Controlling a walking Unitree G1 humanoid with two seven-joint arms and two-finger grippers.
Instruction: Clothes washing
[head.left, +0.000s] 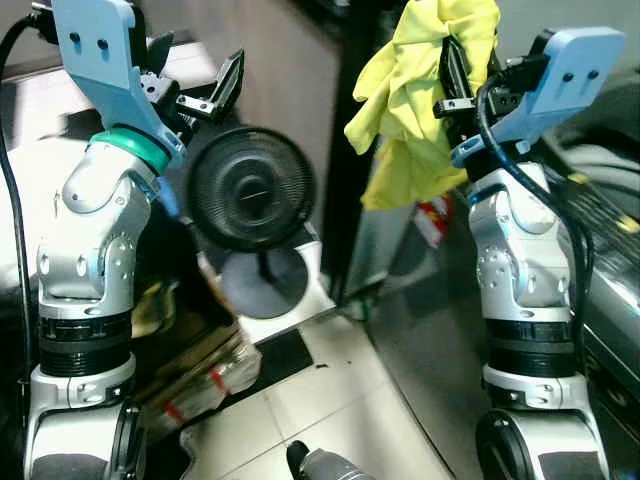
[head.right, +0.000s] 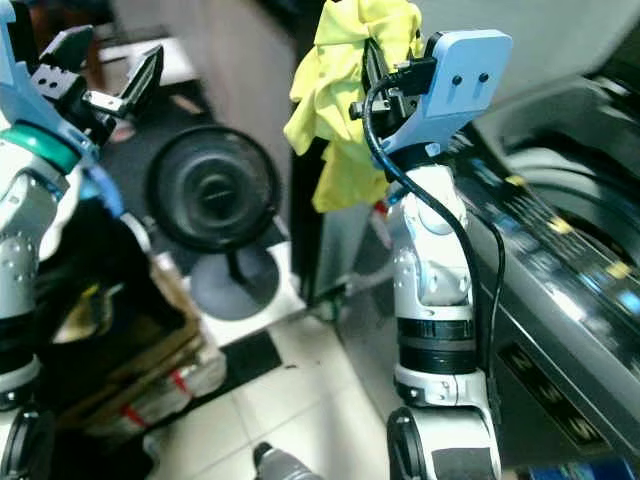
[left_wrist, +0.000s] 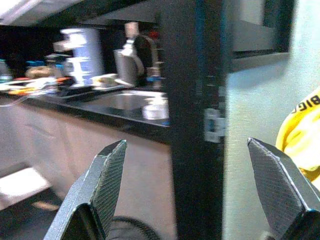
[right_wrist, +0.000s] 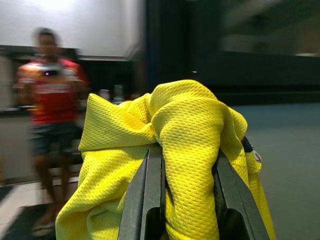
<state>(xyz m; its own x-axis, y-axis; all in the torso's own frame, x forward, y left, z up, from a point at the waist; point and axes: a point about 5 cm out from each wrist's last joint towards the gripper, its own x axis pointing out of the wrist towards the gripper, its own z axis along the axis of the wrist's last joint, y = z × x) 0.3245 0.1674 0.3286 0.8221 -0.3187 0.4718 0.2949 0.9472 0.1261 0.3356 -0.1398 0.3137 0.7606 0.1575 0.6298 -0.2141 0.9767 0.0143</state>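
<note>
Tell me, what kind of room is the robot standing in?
Probably a home kitchen or laundry corner. A counter with a sink and a kettle stands behind, a washer with a control strip sits at the robot's right, and a fan stands on the tiled floor.

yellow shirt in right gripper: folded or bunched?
Bunched. The shirt is crumpled between the right gripper's fingers and hangs in loose folds below it.

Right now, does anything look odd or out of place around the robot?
Nothing looks spilled or damaged. The right gripper holds a bunched yellow garment up in the air beside the washing machine. One oddity: a black fan stands on the floor close to the open left gripper.
</note>
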